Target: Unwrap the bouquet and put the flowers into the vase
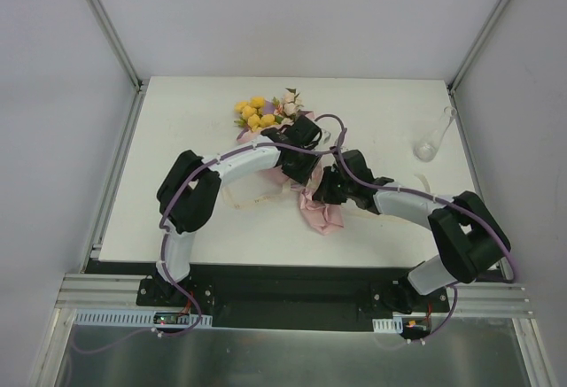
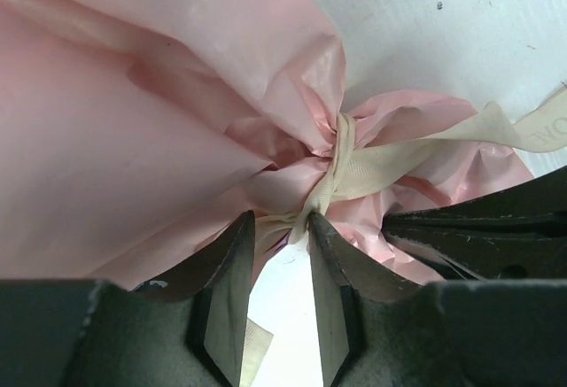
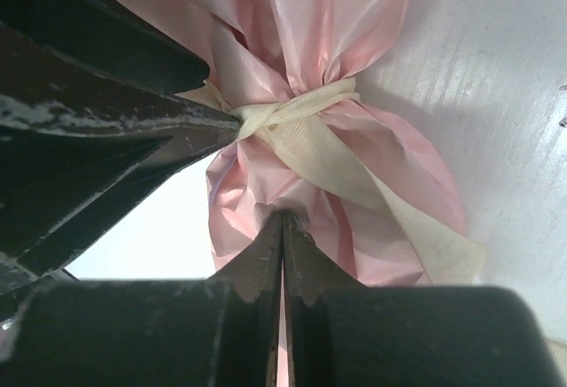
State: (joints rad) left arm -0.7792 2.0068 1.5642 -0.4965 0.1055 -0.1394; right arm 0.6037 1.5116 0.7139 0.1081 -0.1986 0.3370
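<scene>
Flowers (image 1: 257,112) in pink wrapping (image 1: 319,214), vase (image 1: 432,142) apart

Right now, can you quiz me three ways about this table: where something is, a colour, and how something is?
1. Where on the table is the glass vase? A) the middle B) by the right edge C) the near left corner
2. What colour is the ribbon? A) cream B) blue C) green
3. The ribbon is: A) cut up B) inside the vase C) tied round the pink wrapping
Answers: B, it sits near the right edge; A, wrist views show cream; C, it cinches the wrapping.
</scene>
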